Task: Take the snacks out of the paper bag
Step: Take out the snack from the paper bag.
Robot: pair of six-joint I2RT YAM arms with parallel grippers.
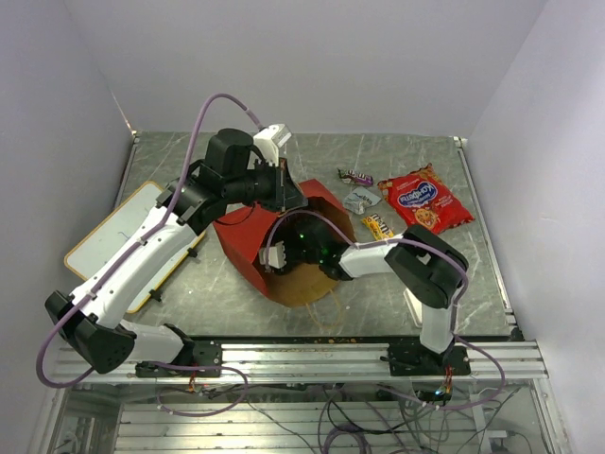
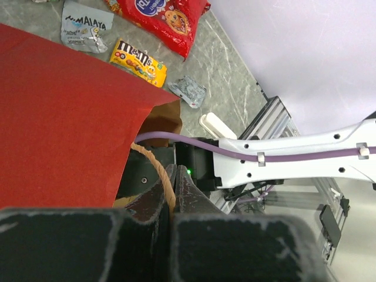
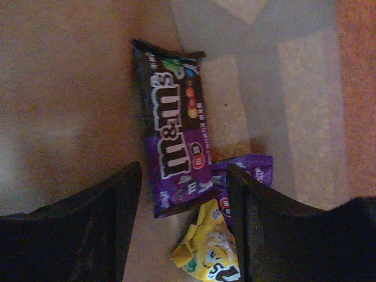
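Observation:
The red paper bag (image 1: 248, 248) lies on its side, its brown mouth facing the arms. My left gripper (image 1: 282, 185) is shut on its tan loop handle (image 2: 154, 170), and the red wall (image 2: 59, 117) fills the left of the left wrist view. My right gripper (image 1: 284, 253) is open inside the bag. Between its fingers (image 3: 120, 211) lie a purple M&M's packet (image 3: 176, 135), a second purple wrapper (image 3: 249, 170) and a yellow wrapper (image 3: 211, 249). On the table lie the large red packet (image 1: 425, 199), a purple wrapper (image 1: 355, 176), a silver wrapper (image 1: 359, 200) and a yellow M&M's packet (image 1: 377, 225).
A yellow-framed whiteboard (image 1: 104, 241) lies at the table's left under the left arm. A small white oblong block (image 2: 216, 126) and another silver wrapper (image 2: 188, 91) lie beside the bag mouth. The metal frame rail (image 1: 312, 357) runs along the near edge.

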